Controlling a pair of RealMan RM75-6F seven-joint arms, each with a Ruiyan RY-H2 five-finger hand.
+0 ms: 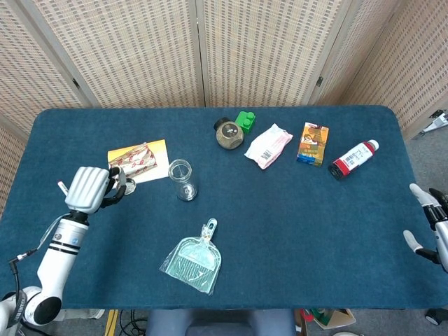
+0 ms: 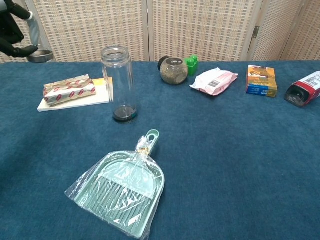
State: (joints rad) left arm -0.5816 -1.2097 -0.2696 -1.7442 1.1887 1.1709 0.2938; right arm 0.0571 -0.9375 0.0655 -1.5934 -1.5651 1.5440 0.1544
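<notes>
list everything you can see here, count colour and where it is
round metal lid: one, silver, held up by the left hand above the table's left side
clear glass jar: one, colourless, upright and open, left of centre
foil-wrapped block: one, silver with red marks, on the flat yellow pad
plastic dustpan in a clear bag: one, pale green, near front edge
round jar of brown grains: one, back centre
green plastic block: one, beside that jar
white and pink pouch: one, right of centre
orange and blue carton: one, right
red and white bottle: one, lying down, far right
red and white pen: one, far left
blue cloth-covered table: one
left hand: pinches the lid
right hand: fingers apart, at the right edge
</notes>
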